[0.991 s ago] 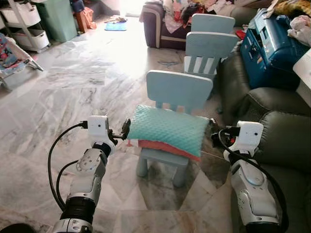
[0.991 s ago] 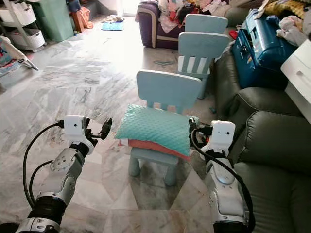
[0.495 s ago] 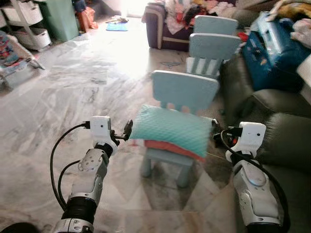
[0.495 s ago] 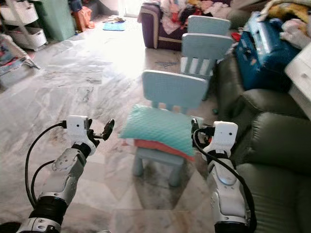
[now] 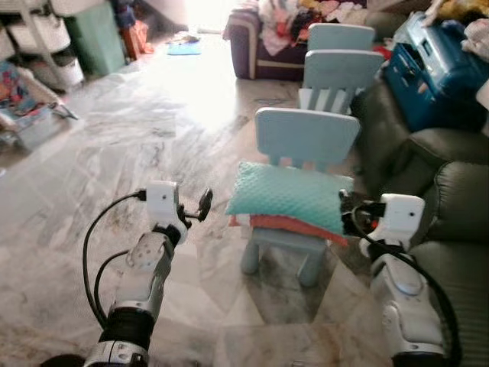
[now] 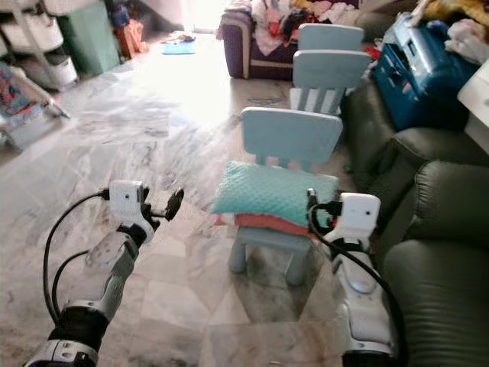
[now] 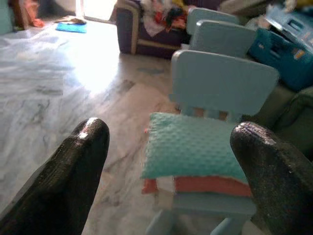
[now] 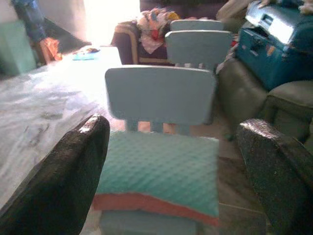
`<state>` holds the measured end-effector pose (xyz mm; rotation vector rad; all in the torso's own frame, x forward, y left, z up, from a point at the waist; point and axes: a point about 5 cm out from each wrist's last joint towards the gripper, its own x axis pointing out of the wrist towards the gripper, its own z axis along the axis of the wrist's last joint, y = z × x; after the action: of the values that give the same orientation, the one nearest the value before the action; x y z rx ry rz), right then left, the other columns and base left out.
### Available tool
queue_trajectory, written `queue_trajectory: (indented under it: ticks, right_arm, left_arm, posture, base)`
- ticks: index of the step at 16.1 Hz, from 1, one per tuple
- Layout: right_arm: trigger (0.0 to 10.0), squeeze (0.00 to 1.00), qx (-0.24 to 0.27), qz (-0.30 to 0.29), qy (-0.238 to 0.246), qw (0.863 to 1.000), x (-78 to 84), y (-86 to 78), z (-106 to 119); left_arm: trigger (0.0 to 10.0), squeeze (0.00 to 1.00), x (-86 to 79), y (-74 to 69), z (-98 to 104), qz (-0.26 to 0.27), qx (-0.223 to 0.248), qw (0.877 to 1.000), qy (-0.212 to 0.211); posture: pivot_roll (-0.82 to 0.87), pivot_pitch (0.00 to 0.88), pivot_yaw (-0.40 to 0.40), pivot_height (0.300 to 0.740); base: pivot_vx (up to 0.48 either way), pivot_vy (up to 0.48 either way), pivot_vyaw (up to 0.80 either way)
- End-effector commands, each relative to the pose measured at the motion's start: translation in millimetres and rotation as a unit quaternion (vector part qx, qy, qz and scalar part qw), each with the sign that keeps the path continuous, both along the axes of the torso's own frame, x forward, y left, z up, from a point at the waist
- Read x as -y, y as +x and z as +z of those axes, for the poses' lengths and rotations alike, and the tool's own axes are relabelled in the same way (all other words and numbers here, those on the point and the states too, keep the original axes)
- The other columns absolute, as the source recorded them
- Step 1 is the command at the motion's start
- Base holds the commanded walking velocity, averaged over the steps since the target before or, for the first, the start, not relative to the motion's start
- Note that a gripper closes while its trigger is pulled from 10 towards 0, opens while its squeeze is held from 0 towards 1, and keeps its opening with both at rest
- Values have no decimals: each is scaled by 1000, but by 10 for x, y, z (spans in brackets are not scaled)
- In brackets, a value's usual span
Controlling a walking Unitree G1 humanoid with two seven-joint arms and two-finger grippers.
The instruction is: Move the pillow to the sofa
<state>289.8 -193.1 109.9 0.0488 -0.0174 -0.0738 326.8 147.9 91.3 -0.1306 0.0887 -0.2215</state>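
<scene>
A teal dotted pillow (image 5: 289, 197) with an orange underside lies on the seat of a small light-blue chair (image 5: 307, 138). My left gripper (image 5: 205, 203) hovers a short way off the pillow's left end, open with nothing in it. My right gripper (image 5: 345, 208) is close to the pillow's right end, also open. Each wrist view looks between two spread black fingertips (image 7: 90, 139) (image 8: 93, 134) at the pillow (image 8: 159, 169) and the chair back. The dark grey sofa (image 5: 454, 195) stands to the right of the chair.
More light-blue chairs (image 5: 340, 61) stand stacked behind the first. A blue case (image 5: 435, 73) rests on the sofa's far end. A purple couch heaped with clothes (image 5: 263, 34) is at the back; a green bin (image 5: 95, 34) and shelves are far left. Marble floor lies open to the left.
The whole view has shifted, so the chair and pillow now sit further right and a little farther off. The gap between my left gripper and the pillow has widened. Both grippers stay open.
</scene>
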Motion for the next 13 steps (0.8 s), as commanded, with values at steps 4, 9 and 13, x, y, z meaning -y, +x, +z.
queue_trajectory:
  ticks: [4,9,13]
  right_arm:
    - [10000,0,8,13,4,1000,-89,21,33]
    - [10000,0,8,13,4,1000,-93,31,35]
    - [10000,0,1,13,6,1000,-88,40,24]
  left_arm:
    - [10000,0,-78,-4,34,-8,6,1000,7]
    - [10000,0,-80,-1,40,-11,6,1000,3]
    - [10000,0,-65,-11,26,-15,2,1000,0]
  posture:
    - [-144,69,2,740]
    - [-141,67,-1,740]
    - [-143,67,-4,740]
  base:
    - [0,0,0]
    - [0,0,0]
    - [0,0,-800]
